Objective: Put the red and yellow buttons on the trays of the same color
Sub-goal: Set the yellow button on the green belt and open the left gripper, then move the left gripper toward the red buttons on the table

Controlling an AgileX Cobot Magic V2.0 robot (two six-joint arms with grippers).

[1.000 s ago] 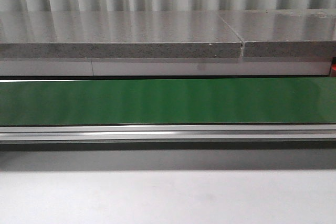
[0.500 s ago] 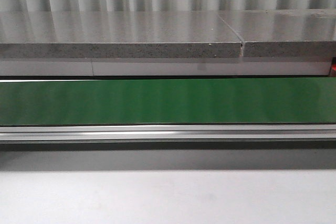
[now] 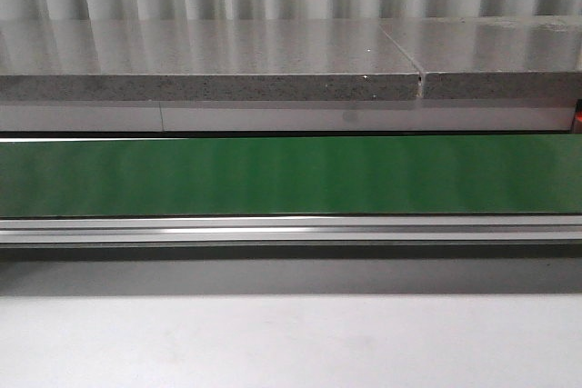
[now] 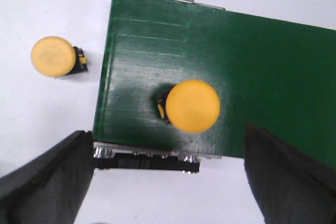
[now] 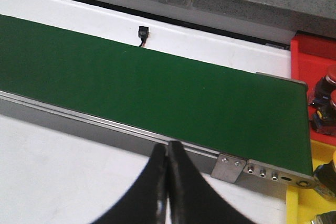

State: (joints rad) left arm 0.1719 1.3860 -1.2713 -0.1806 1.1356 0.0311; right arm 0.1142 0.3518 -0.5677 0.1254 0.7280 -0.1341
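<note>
Red buttons (image 5: pixel 324 106) in red tray (image 5: pixel 310 56), left gripper (image 4: pixel 167 174) spread apart, right gripper (image 5: pixel 167 182) pressed together.

Counts: two yellow buttons in the left wrist view, one (image 4: pixel 192 105) on the green belt (image 4: pixel 262 66), one (image 4: pixel 53 56) off it. Right wrist view: two red buttons (image 5: pixel 328 80) (image 5: pixel 326 104) in one red tray (image 5: pixel 310 51); one yellow tray (image 5: pixel 299 203).

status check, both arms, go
Left end effector open over yellow button on belt. Right end effector shut, empty. Nothing in the way.
</note>
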